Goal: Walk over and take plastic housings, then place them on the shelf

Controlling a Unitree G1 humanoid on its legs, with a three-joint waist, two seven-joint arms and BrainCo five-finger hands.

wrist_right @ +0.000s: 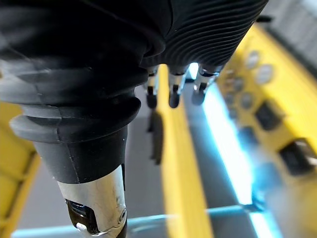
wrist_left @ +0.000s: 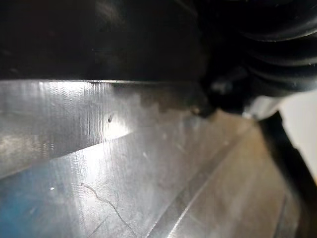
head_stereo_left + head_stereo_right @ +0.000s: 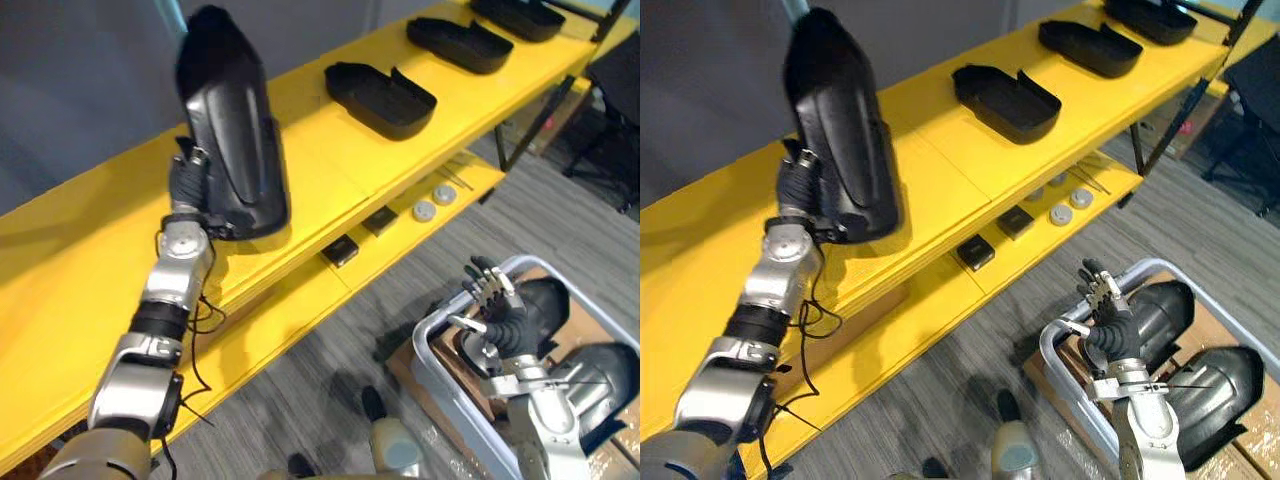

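Note:
My left hand [image 3: 188, 182] holds a long black plastic housing [image 3: 232, 120] on end, tilted, its lower end just above the yellow shelf top [image 3: 90, 260]. Silver finger parts show at the housing's lower rim; the rest of the hand is at its left side. In the left wrist view the dark housing [image 2: 99, 39] shows above a shiny grey surface [image 2: 124, 163]. Three more housings [image 3: 380, 98] [image 3: 460, 42] [image 3: 520, 15] lie in a row further along the shelf. My right hand [image 3: 497, 305] is open, fingers up, over a grey bin [image 3: 432, 365] holding two housings [image 3: 548, 300] [image 3: 605, 385].
A lower yellow shelf [image 3: 400, 245] carries two small black squares [image 3: 341, 250] and white round discs [image 3: 433, 203]. A black shelf leg [image 3: 530, 125] stands at the right, with a dark chair [image 3: 615, 80] beyond. The bin sits on cardboard [image 3: 405, 365] over grey floor.

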